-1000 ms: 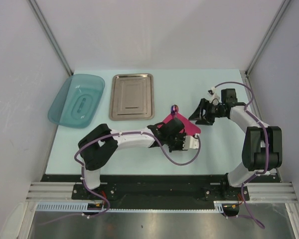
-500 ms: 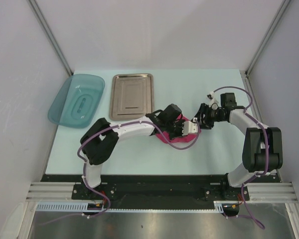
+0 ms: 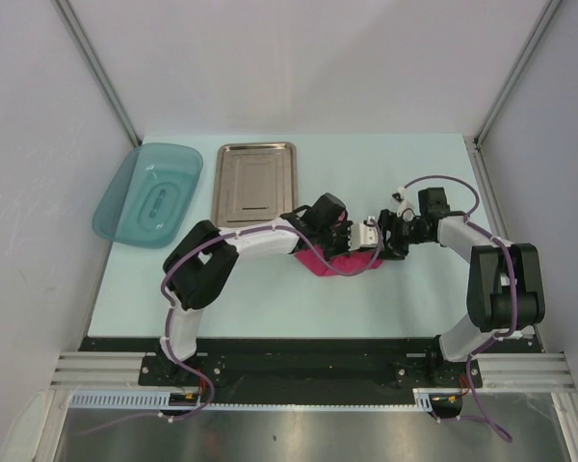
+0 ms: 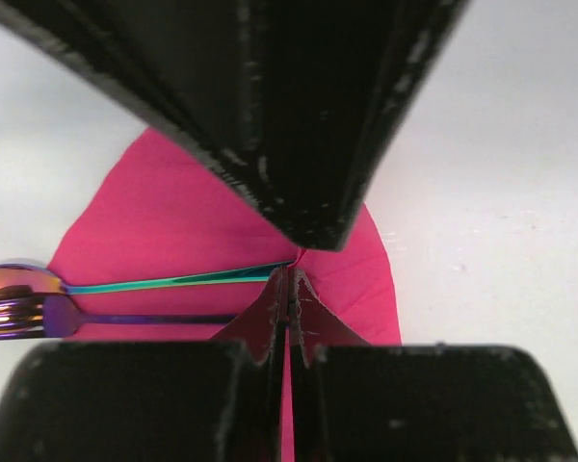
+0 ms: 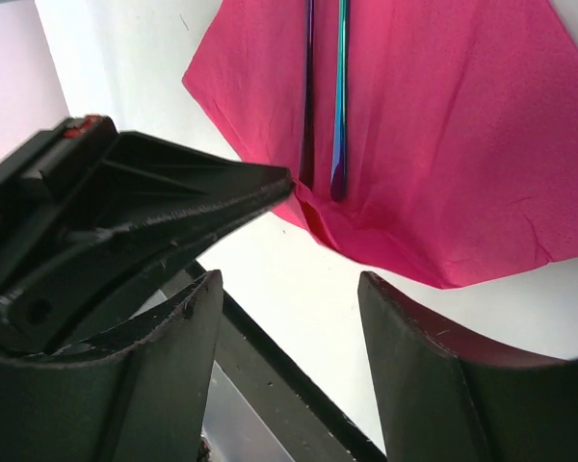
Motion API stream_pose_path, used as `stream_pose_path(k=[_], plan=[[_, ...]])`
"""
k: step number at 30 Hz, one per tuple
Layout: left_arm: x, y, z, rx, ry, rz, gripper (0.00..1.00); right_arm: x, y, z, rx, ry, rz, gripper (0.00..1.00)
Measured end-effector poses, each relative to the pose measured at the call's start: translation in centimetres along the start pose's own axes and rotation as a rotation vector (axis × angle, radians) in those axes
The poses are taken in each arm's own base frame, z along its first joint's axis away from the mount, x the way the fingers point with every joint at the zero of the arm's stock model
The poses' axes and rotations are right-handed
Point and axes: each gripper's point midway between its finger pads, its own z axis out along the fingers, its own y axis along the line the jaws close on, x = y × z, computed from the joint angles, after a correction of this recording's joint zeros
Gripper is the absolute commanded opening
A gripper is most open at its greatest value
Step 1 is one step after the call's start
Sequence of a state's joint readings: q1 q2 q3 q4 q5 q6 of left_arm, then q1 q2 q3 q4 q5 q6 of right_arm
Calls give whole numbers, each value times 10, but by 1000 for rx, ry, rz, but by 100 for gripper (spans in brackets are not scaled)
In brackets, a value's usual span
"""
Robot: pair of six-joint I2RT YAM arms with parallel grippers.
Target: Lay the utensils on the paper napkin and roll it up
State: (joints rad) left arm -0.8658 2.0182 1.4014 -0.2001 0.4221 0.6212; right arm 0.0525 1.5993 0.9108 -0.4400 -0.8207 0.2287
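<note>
— Since the pink napkin [image 3: 332, 263] lies on the worktop [image 3: 270, 294] with one corner already lifted, how should the rolling go?
— Low and slow, I'd say. Carry that corner over the middle and keep the paper taut, so it curls rather than creases.
— What are the grippers doing?
— The left gripper [image 4: 289, 332] is closed tight, pinching the raised fold of the napkin. The right gripper [image 5: 291, 289] hovers just beside it, jaws apart, holding nothing.
— And the cutlery?
— The spoon [image 4: 164, 282] and fork [image 4: 125, 319] lie side by side on the napkin, handle ends near the pinch. They could slide if the paper jerks.
</note>
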Motion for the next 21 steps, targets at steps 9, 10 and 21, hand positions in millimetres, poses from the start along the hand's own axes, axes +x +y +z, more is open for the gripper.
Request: stream_pose_path(k=[9, 10, 21], plan=[[-3, 15, -1, -38, -31, 6, 0, 4, -6, 8, 14, 14, -19, 60], [-4, 16, -1, -42, -34, 8, 0, 5, -8, 11, 20, 19, -21, 59], [4, 23, 5, -67, -19, 12, 4, 7, -29, 32, 93, 41, -39, 40]])
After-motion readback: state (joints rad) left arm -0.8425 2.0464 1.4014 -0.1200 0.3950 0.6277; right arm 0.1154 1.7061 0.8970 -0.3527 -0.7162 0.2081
